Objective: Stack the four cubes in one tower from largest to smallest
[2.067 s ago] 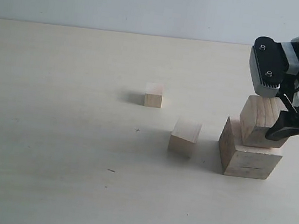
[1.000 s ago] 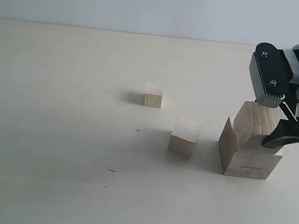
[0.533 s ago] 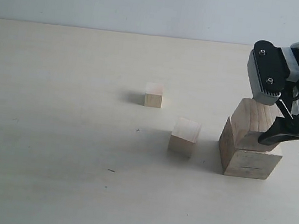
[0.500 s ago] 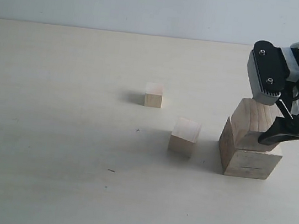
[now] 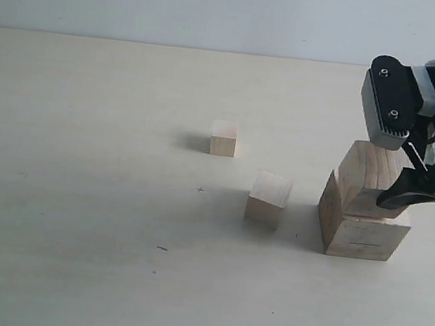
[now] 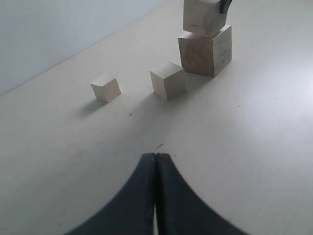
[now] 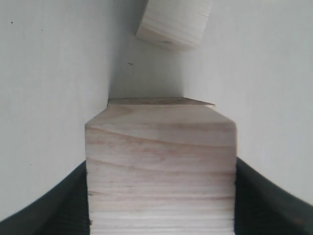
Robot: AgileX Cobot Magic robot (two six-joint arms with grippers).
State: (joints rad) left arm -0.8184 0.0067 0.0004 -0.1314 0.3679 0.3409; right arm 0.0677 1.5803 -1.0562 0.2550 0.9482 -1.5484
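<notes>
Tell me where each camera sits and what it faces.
Exterior: off the arms, facing across the table to the wall; right hand shows.
Left wrist: low behind the shut left hand, facing the smallest cube, third cube and stack.
Right wrist: above the right hand, facing the second-largest cube it grips.
Shared: all see that cube on the largest cube.

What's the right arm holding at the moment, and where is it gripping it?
The second-largest cube; the right gripper has its jaws on two opposite side faces.
</notes>
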